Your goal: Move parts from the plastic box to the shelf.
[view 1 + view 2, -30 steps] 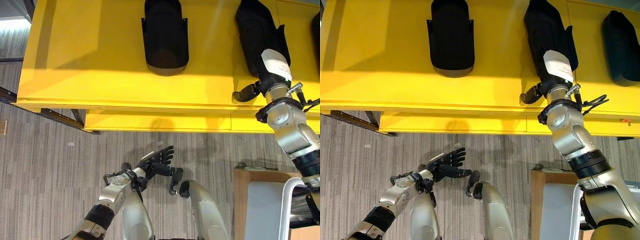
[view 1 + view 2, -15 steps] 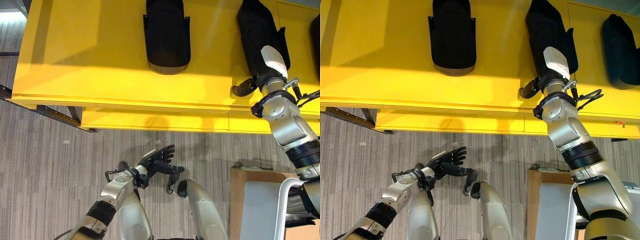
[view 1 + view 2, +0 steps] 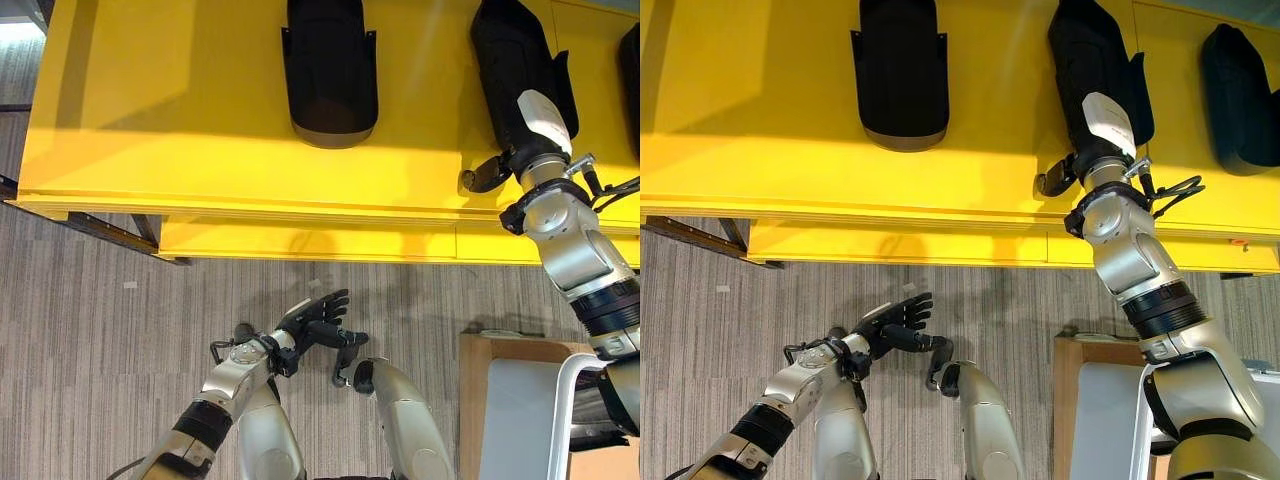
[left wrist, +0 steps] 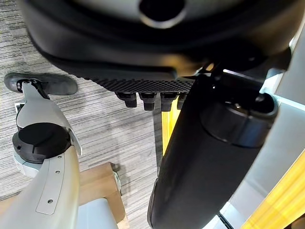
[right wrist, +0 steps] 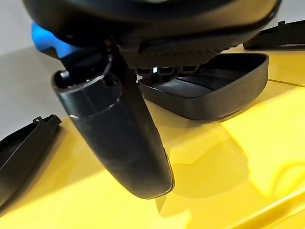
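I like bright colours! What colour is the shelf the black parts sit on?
The shelf is bright yellow, clearest in the left eye view.

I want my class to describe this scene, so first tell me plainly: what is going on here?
A humanoid robot is placing black moulded parts on a yellow shelf. Its right hand lies on the middle part, which rests flat on the shelf; whether the fingers grip it cannot be told. Another part lies to the left and a third to the right. The left hand hangs low over the floor, fingers open, holding nothing.
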Controlling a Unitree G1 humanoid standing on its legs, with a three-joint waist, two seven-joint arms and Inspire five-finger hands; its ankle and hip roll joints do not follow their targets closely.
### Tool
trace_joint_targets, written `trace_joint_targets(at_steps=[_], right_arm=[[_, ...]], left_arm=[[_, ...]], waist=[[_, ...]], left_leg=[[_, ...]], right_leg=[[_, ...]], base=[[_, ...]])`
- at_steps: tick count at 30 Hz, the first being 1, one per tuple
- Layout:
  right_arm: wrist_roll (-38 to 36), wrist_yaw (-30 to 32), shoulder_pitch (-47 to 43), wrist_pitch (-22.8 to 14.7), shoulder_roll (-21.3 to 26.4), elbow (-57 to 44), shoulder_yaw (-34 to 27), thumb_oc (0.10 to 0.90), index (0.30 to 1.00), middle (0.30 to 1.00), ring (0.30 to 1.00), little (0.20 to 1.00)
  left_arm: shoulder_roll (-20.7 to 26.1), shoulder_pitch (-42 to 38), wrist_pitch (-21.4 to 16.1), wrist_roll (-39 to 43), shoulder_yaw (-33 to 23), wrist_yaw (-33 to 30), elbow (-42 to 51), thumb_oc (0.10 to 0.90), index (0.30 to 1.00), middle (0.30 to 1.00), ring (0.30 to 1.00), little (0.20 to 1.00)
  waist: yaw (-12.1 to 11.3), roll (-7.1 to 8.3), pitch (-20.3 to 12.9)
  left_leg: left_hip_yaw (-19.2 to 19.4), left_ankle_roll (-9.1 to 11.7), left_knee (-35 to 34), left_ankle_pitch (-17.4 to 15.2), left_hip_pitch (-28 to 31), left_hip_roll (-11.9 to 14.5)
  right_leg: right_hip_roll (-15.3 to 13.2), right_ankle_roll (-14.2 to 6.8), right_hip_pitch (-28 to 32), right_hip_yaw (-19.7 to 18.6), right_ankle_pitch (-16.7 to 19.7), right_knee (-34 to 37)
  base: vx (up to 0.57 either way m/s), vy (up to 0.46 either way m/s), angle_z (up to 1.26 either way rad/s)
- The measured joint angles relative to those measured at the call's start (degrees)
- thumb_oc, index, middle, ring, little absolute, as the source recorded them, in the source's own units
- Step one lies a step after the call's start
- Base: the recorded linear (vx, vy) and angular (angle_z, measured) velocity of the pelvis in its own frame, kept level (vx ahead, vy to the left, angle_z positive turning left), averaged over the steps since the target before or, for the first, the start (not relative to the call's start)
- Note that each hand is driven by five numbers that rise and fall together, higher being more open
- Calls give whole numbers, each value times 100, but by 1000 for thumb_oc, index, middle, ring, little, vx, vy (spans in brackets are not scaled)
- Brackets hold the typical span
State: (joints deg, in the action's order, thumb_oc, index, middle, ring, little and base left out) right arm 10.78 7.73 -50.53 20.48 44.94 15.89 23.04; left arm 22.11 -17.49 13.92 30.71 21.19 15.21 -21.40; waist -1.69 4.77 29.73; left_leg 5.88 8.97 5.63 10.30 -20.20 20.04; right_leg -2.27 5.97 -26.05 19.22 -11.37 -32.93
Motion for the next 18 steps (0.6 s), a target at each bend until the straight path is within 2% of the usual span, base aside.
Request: trace_joint_targets(at_steps=[18], right_arm=[[-24,2,0,90,-81,-47,-1,900,1000,1000,1000,1000]], left_arm=[[-56,-62,120,16,7,-102,0,900,1000,1000,1000,1000]], waist=[[20,2,2]], left_leg=[[2,0,0,-1,4,2]], right_leg=[[0,2,0,-3,1,-27]], base=[[2,2,0]])
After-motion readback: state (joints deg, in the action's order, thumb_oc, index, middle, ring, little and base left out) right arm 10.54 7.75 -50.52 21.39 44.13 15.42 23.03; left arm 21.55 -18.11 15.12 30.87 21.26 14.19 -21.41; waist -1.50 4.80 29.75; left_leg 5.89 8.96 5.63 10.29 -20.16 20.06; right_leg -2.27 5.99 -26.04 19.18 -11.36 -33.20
